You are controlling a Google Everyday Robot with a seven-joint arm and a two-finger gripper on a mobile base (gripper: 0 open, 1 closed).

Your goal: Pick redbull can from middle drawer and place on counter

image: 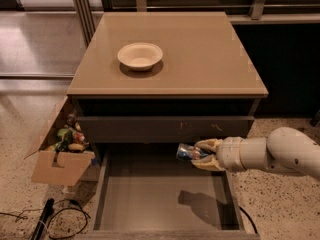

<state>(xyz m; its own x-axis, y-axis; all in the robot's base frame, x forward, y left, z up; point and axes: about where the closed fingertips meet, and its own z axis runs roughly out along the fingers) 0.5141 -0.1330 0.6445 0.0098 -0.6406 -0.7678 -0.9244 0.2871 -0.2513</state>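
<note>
The redbull can (185,152), blue and silver, lies sideways in my gripper (202,154), which is shut on it. The gripper holds it in the air above the back right part of the open middle drawer (155,194), just in front of the closed grey drawer front (150,129). My white arm (280,154) reaches in from the right. The tan counter (200,59) is above and behind the can.
A cream bowl (140,55) sits on the counter's left half. An open cardboard box (60,154) with items stands on the floor left of the cabinet. A black cable (45,219) lies on the floor at lower left.
</note>
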